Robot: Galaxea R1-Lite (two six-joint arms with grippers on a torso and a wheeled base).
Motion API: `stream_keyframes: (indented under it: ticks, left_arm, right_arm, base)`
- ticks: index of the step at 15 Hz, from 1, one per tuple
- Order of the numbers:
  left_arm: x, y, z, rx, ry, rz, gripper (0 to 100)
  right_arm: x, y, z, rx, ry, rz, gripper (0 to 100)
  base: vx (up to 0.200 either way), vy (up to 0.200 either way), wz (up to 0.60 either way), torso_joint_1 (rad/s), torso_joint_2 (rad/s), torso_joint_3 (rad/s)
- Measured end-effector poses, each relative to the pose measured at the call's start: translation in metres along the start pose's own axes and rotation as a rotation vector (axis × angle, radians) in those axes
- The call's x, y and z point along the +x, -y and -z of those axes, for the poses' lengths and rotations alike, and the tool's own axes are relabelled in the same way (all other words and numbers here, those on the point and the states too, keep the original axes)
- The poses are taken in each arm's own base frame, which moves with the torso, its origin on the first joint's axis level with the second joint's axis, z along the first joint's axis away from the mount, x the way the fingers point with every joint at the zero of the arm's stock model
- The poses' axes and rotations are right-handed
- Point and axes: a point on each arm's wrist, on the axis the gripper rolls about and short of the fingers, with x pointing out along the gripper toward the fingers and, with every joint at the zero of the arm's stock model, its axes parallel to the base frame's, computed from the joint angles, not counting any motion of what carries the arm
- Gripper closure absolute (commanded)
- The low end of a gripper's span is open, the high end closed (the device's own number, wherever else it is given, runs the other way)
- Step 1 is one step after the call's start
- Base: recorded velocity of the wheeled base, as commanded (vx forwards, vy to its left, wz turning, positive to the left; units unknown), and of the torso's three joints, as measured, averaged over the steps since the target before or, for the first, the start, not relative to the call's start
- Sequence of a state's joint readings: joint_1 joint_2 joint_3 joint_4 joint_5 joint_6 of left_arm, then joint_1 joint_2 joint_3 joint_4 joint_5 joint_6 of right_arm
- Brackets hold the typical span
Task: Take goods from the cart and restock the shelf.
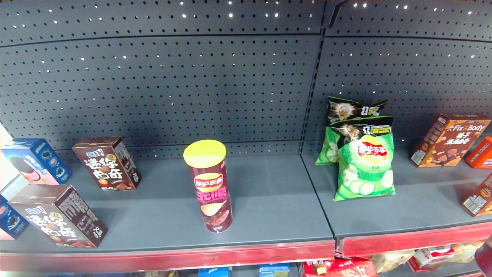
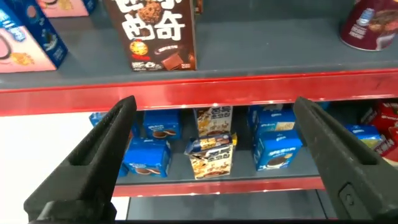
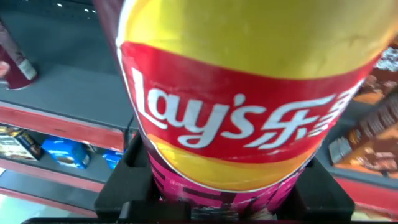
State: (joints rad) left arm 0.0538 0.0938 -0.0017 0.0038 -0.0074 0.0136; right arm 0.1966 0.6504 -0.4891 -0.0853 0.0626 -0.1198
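Inspecting the restocking run, we found the right tool [image 3: 221, 196] pinching a crisp can [image 3: 249, 93] by its lower body. The can was held in front of the shelf [image 1: 269, 192] and not yet on it. We judged the pick from the cart done and the placing step in hand. The left tool [image 2: 214, 106] was spread wide and carried nothing, facing the shelf's red lip.

In the head view a matching can [image 1: 209, 184] stood upright near the front edge. Bare board lay at its 3 o'clock, short of two green bags [image 1: 365, 161], and at its 12 o'clock. The next move called for clearing the lip and setting the held can upright beside its twin. Brown boxes [image 1: 107, 163] at 9 o'clock stood well apart from the standing can. We rated the standing can itself the likeliest thing to be knocked.
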Motion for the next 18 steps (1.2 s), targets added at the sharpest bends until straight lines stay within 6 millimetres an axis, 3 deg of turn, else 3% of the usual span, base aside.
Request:
stream_keyframes:
  ticks: [4, 9, 14, 18]
  left_arm:
    - [-0.001, 0.0, 0.001, 0.002, 0.02, 0.019, 0]
    - [-0.002, 0.0, 0.001, 0.0, 0.027, 0.021, 0]
    - [-0.002, 0.0, 0.001, -0.001, 0.028, 0.02, 0]
    - [-0.002, 0.0, 0.001, -0.001, 0.028, 0.02, 0]
  right_arm:
    - [0.016, -0.004, -0.012, -0.006, 0.045, -0.088, 100]
    - [0.052, -0.013, -0.035, -0.008, 0.077, -0.186, 100]
    - [0.078, -0.024, -0.031, -0.019, 0.0, -0.246, 100]
    - [0.084, -0.034, -0.03, -0.014, -0.021, -0.308, 100]
  base:
    - [0.0, 0.0, 0.0, 0.0, 0.0, 0.0]
    - [0.0, 0.0, 0.0, 0.0, 0.0, 0.0]
    - [0.0, 0.0, 0.0, 0.0, 0.0, 0.0]
    - [0.0, 0.0, 0.0, 0.0, 0.0, 0.0]
